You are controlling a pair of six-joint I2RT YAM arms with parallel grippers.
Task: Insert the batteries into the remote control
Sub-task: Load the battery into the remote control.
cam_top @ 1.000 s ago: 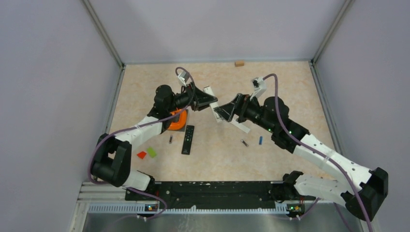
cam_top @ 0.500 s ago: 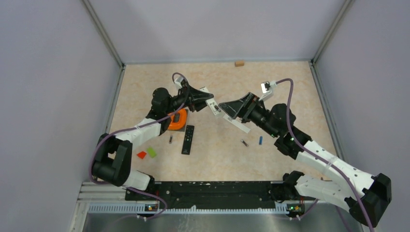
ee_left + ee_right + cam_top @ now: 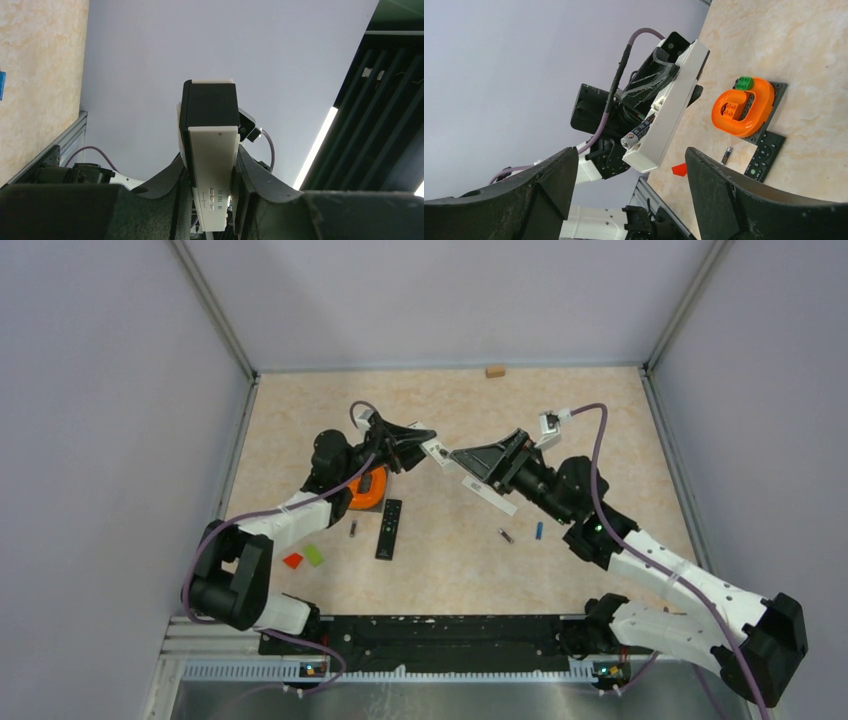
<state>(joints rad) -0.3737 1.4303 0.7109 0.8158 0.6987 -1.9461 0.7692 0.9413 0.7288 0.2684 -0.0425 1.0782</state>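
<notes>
My left gripper (image 3: 415, 443) is shut on a white remote (image 3: 436, 452) and holds it in the air above the table's middle. In the left wrist view the remote (image 3: 211, 165) stands between the fingers (image 3: 172, 185), with a black end on top. In the right wrist view the remote (image 3: 671, 112) shows one dark battery (image 3: 636, 134) at its near end. My right gripper (image 3: 463, 470) is open and empty, its jaws wide apart just in front of that end. Loose batteries lie on the table: a dark one (image 3: 353, 529), another (image 3: 506, 536) and a blue one (image 3: 539, 530).
A black remote (image 3: 388, 528) lies by an orange ring (image 3: 368, 486) on a black plate. A white flat piece (image 3: 497, 499) lies under my right gripper. Red (image 3: 292, 560) and green (image 3: 315, 554) blocks sit front left. A small brown block (image 3: 494, 370) sits by the back wall.
My left gripper has tilted and carried the white remote a little toward the back. My right wrist has rolled over, and its open jaws stay close to the remote's end.
</notes>
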